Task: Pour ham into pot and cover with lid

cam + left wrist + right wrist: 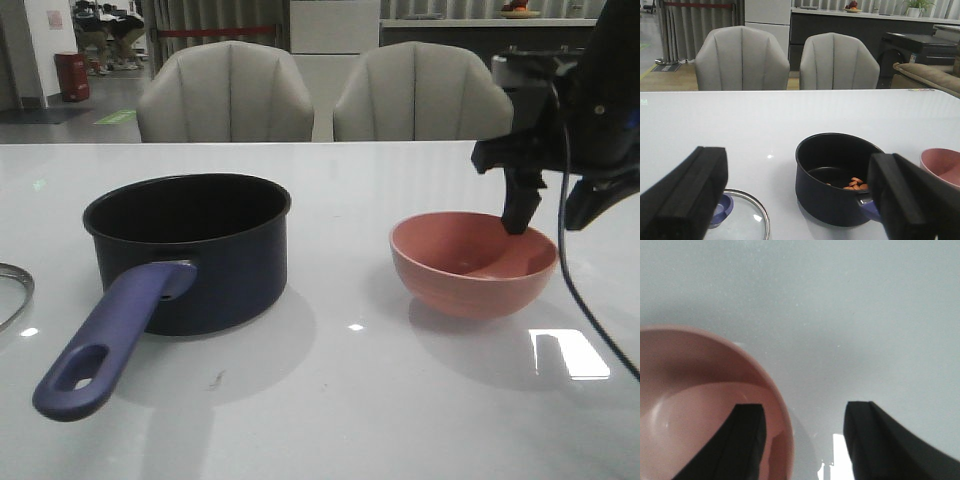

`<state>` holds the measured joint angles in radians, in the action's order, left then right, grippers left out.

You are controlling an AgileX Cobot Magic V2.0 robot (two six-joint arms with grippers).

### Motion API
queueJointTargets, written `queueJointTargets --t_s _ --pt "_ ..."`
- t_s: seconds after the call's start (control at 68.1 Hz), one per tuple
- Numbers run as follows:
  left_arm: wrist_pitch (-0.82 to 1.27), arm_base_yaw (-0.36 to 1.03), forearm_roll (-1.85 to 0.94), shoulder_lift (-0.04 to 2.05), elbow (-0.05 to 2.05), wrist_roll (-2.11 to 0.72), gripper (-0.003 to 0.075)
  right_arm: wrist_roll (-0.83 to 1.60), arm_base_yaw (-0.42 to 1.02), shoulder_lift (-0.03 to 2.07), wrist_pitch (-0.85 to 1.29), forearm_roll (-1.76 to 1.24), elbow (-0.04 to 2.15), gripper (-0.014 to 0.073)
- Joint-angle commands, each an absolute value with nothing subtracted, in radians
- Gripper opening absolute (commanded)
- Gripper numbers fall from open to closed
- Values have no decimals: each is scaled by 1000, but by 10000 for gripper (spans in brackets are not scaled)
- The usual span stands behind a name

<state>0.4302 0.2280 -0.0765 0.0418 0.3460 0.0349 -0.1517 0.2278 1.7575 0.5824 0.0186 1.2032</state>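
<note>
Inside the pot (pixel 837 180), only the left wrist shows ham (pixel 855 184); both claws spread

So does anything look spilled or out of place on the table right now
Nothing stands out. The ham sits inside the upright pot, the pink bowl is upright and empty, and the lid lies flat beside the pot, not yet on.

Front view faces chairs across the table (pixel 400 400); left wrist shares its pot (pixel 200 250); right wrist looks down closely.
</note>
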Motion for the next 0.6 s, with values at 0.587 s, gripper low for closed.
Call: queueJointTargets --t_s 0.587 --pt "347 236 -85 58 372 36 625 -144 329 964 121 40 820 472"
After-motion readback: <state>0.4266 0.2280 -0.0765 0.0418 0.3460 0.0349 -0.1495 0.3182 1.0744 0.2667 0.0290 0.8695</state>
